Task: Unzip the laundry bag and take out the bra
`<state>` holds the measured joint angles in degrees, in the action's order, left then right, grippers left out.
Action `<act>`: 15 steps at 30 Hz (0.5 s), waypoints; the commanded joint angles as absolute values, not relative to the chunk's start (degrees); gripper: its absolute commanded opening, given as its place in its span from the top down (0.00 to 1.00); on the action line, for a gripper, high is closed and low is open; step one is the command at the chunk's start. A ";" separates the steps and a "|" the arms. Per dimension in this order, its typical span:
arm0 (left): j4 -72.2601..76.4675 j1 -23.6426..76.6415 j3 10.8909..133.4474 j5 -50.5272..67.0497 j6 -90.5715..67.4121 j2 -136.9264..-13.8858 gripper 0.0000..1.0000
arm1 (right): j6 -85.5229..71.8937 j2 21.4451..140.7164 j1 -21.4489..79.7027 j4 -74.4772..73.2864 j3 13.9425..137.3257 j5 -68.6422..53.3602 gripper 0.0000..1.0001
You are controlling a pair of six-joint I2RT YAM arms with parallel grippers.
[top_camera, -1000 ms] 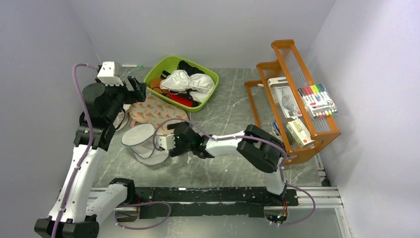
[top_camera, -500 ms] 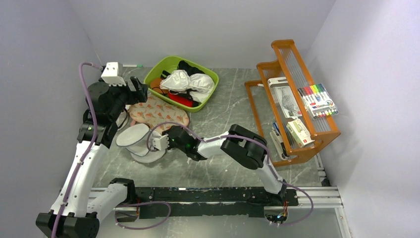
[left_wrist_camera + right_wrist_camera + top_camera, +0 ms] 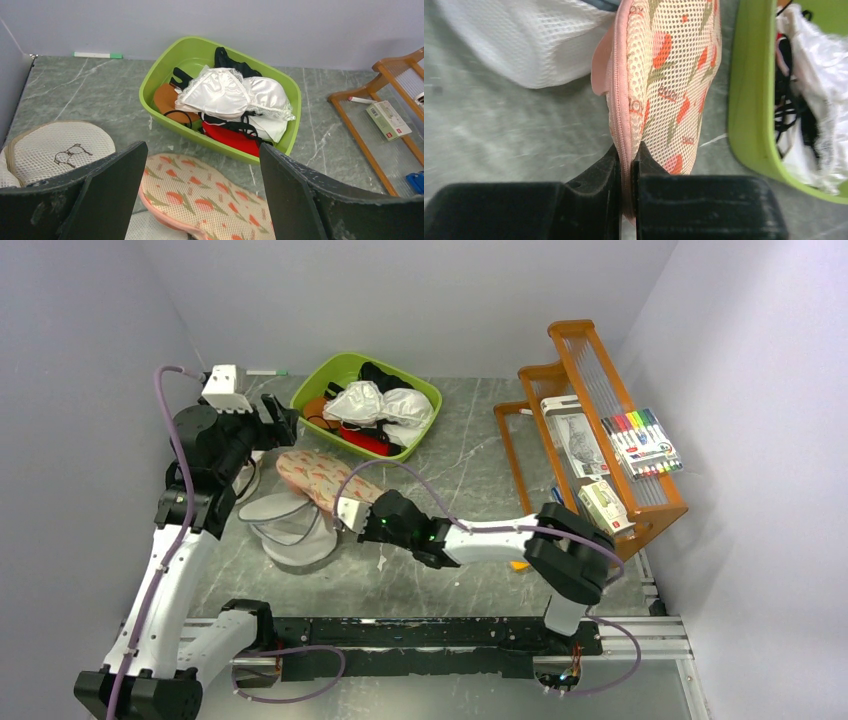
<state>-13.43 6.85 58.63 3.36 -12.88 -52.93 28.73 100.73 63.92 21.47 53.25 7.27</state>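
The laundry bag (image 3: 310,472), pale pink mesh with orange-red flowers, is tipped up on its edge at left centre of the table. My right gripper (image 3: 347,510) is shut on its near zipped rim; in the right wrist view the jaws (image 3: 628,155) pinch the pink zip seam and the bag (image 3: 664,75) stands up beyond them. My left gripper (image 3: 280,420) hangs open over the bag's far end, with the bag (image 3: 210,200) below and between its fingers, untouched. The bra is in the green bin.
Round white mesh bags (image 3: 290,530) lie just left of the pouch, and one more (image 3: 55,150) sits far left. A green bin (image 3: 318,373) of white, red and dark garments stands behind. An orange rack (image 3: 590,430) with markers and boxes fills the right side.
My right gripper went from open to shut on the bag's rim and drew back to the right, tipping the bag up off the table. The left arm barely moved.
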 commanded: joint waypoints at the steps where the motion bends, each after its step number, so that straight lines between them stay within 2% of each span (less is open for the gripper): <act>1: -11.50 6.06 59.27 5.62 -13.51 -51.82 0.06 | 15.48 93.36 63.57 18.96 50.29 -1.51 1.00; 8: -11.26 5.88 59.54 8.10 -13.86 -51.80 0.06 | -3.99 81.38 57.91 16.00 44.00 -16.51 1.00; 15: -10.37 5.89 59.29 11.67 -14.38 -51.08 0.06 | -23.42 71.96 46.87 18.53 34.51 -32.78 1.00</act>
<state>-13.17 6.46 58.63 7.51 -13.72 -52.36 -9.80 75.18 51.11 16.32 37.80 -21.54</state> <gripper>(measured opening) 0.939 0.062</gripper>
